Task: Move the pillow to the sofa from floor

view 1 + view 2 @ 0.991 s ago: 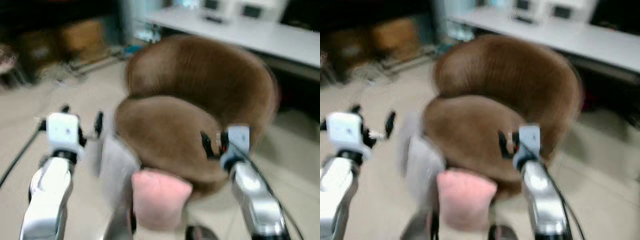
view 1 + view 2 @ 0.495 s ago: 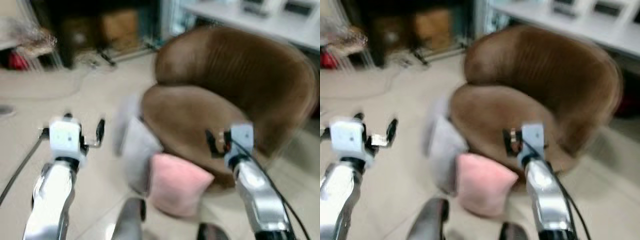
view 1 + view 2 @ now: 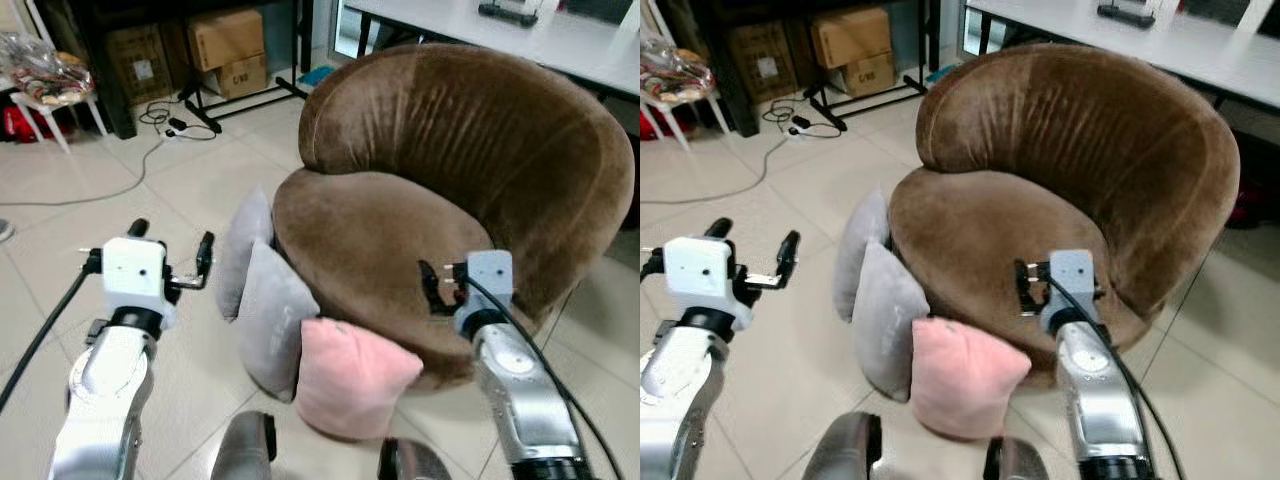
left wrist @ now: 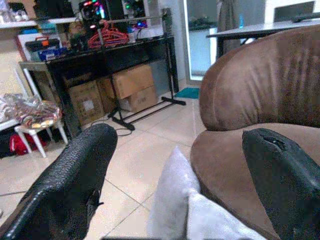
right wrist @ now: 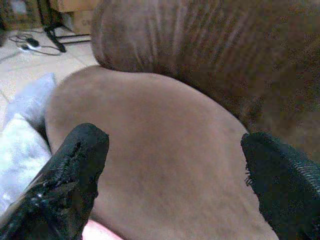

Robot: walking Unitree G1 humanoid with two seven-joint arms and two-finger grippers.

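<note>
Left eye view: pillows (image 3: 352, 377) on the floor (image 3: 190, 190) near the sofa (image 3: 400, 240), none moved. Left gripper (image 3: 169, 243) and right gripper (image 3: 436, 288) both open, empty. Everything's left.

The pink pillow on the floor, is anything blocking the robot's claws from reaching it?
Nothing visible does. The pink pillow leans against the brown sofa, beside two grey pillows. The left gripper and right gripper hang open to either side of it, and the seat is bare.
</note>
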